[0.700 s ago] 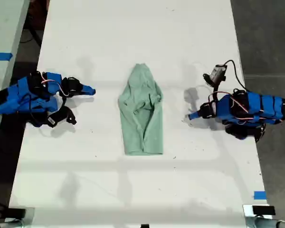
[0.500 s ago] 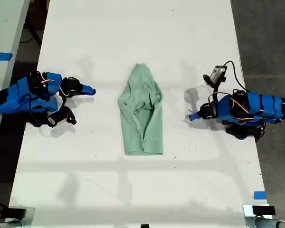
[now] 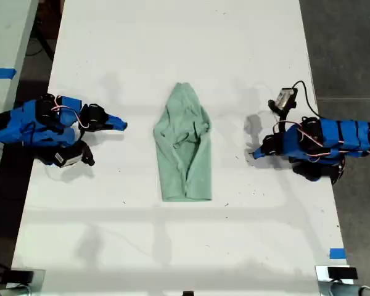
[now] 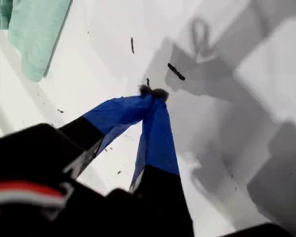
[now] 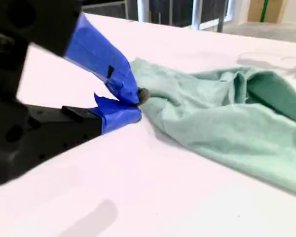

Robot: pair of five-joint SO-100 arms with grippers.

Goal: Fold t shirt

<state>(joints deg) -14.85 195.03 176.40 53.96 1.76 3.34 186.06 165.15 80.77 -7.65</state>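
1. The shirt (image 3: pixel 184 145) lies bunched lengthwise at mid-counter (image 3: pixel 172 37), and all its edges are well inside the counter's rims.
2. One arm sits at each side of the exterior view, both apart from the shirt, with bare counter between.
3. My first tool (image 4: pixel 153 94) is clenched and empty, over bare counter.
4. My second tool (image 5: pixel 135 103) is clenched and empty, facing the shirt's edge.

My first gripper (image 4: pixel 153 92) low over the table, blue jaws pinched together at the tips, my second gripper (image 5: pixel 137 104) low too, jaws likewise closed, holding nothing
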